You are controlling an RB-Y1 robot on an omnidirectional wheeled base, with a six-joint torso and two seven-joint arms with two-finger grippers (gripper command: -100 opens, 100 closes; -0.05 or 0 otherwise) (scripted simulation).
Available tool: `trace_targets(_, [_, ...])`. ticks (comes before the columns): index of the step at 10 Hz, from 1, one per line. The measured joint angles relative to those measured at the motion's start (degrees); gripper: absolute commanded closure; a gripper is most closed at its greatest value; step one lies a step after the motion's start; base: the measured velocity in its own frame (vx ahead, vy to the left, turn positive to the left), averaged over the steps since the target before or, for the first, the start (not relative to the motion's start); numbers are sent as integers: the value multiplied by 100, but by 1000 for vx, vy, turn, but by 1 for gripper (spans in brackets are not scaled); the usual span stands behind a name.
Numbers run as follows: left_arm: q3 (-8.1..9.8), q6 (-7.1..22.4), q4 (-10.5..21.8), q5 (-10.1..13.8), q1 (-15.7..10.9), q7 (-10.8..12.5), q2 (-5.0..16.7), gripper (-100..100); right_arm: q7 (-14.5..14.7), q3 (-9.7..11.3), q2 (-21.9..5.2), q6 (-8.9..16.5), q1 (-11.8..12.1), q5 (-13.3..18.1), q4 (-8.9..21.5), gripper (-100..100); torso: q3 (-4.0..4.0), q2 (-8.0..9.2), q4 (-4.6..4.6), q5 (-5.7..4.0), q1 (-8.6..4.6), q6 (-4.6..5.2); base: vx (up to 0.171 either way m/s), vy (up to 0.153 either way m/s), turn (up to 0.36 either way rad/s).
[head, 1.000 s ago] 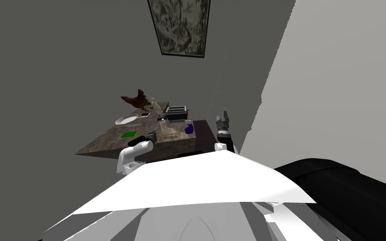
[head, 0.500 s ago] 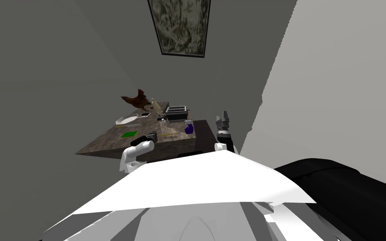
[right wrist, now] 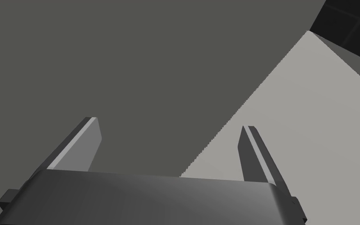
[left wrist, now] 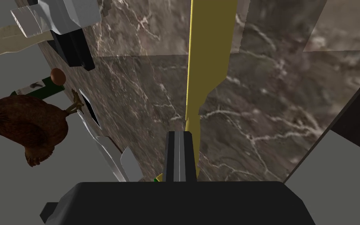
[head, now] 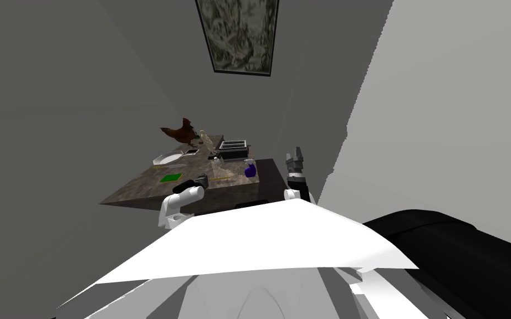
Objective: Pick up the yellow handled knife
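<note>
Left gripper (left wrist: 154, 146) – low over yellow-handled knife (left wrist: 210, 58) on marble table (left wrist: 273, 97), not holding it | right gripper (right wrist: 171, 123) – spread wide, raised beside table

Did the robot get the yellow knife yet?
Nearly. Done: the left gripper is at the table, right at the end of the yellow-handled knife. In hand: nothing; the left fingers are shut with the knife outside them. Left: the grip and the lift, since the knife lies flat on the marbled top. The right gripper is open, raised beside the table.
</note>
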Motion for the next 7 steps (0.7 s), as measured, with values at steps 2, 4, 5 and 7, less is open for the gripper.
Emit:
trace_targets(2, [25, 37, 73, -31, -252, 14, 114, -100, 0, 0, 0, 0, 0, 0, 0, 0, 2, 4, 1, 0, 4, 1, -43, 15, 66])
trace_targets(4, [28, 114, 85, -78, -586, 18, 322, -100, 0, 0, 0, 0, -1, 0, 0, 0, 12, 22, 5, 2, 10, 0, -56, 23, 46])
trace_targets(5, [26, 146, 105, -102, -691, 21, 354, -100, 0, 0, 0, 0, -1, 0, 0, 0, 10, 17, 4, 2, 8, 0, -36, 18, 36])
trace_targets(7, [35, 263, 199, -167, -1007, 28, 463, -100, 0, 0, 0, 0, 0, 0, 0, 0, 8, 15, 3, 2, 8, -1, -47, 20, 59])
